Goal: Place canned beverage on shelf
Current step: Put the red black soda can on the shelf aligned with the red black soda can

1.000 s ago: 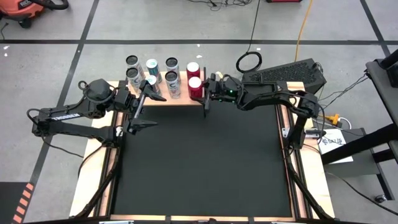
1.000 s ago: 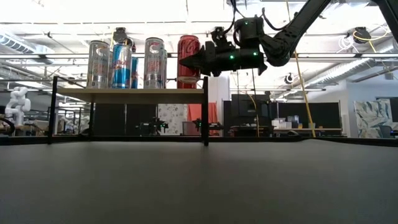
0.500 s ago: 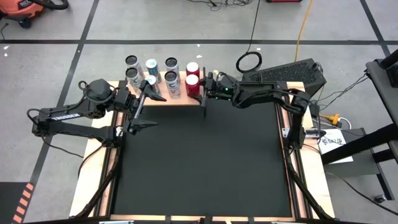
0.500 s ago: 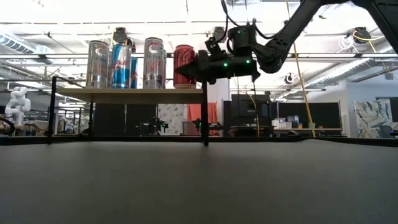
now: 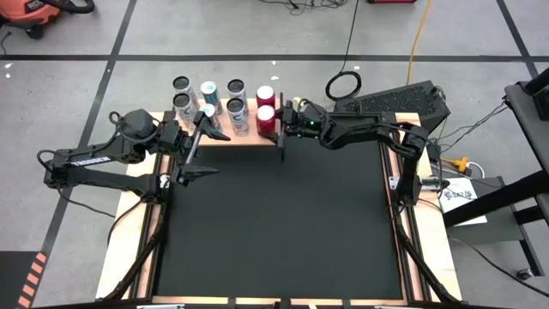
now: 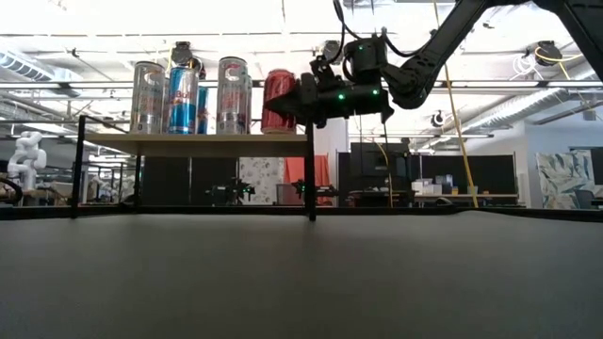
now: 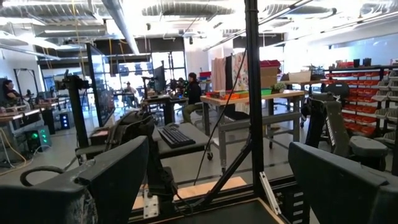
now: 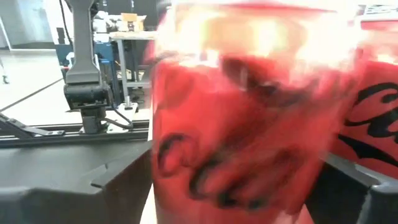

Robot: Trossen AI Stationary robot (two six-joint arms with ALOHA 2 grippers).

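**A robotics lab in an open industrial hall**

The black table (image 5: 274,223) stands on a grey concrete floor (image 5: 257,34) marked with dark tape lines. An orange cable (image 5: 418,34) trails across it. Beyond the table, a ceiling of exposed ducts and pipes (image 7: 124,25) spans workbenches (image 7: 249,99), monitors (image 7: 99,74) and racks of red parts bins (image 7: 367,81). People sit at desks (image 7: 193,90) in the distance. A white robot figure (image 6: 26,155) stands at one side.

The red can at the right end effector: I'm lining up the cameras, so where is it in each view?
High: red can at the shelf's right front.
Low: on the shelf's right end.
Left wrist: not in it.
Right wrist: fills the centre.
Shared landmark: right end effector.
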